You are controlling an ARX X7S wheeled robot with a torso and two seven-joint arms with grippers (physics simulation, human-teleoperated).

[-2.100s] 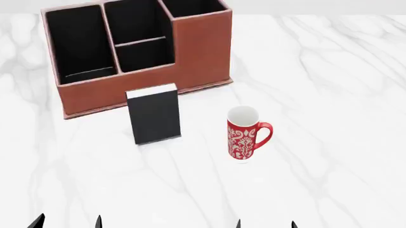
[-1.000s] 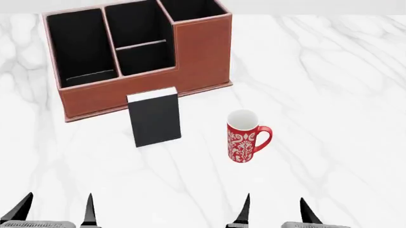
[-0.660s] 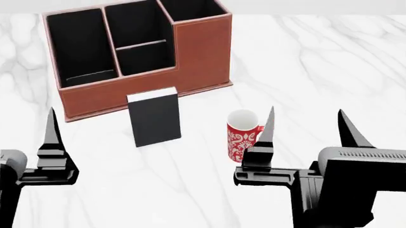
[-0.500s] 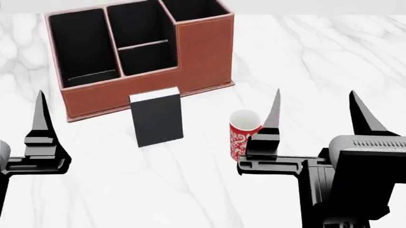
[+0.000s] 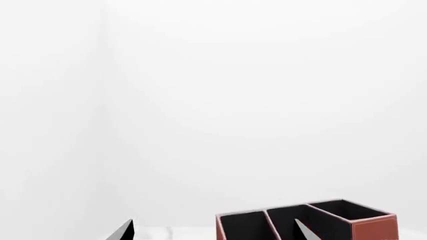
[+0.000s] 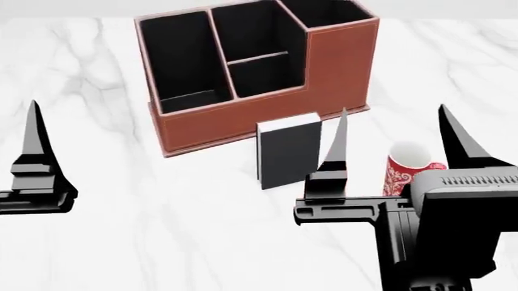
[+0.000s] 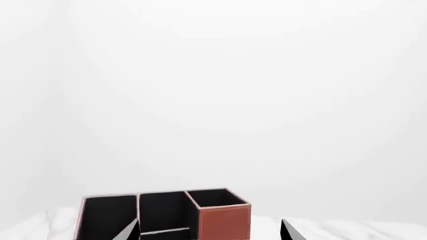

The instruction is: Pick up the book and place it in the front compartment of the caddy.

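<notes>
The black book (image 6: 288, 153) stands upright on the marble table (image 6: 170, 236), just in front of the red-brown caddy (image 6: 340, 66). The front compartment (image 6: 271, 77) is the small black middle cell on my side of the low divider bar. The caddy also shows in the left wrist view (image 5: 373, 229) and the right wrist view (image 7: 223, 222). My right gripper (image 6: 396, 142) is open and empty, raised near the book's right side; its left finger (image 6: 338, 145) overlaps the book's edge. My left gripper (image 5: 215, 231) is open and empty, far left of the book; one finger (image 6: 34, 142) shows.
A red patterned mug (image 6: 404, 173) stands right of the book, partly hidden behind my right gripper. The caddy's tall end cell (image 6: 324, 11) is at its right, its long cell (image 6: 178, 60) at its left. White walls fill both wrist views.
Both arms have risen from the bottom edge into view, jaws open. The head view has shifted, so caddy, book and mug now sit further right. The right gripper now covers part of the mug.
</notes>
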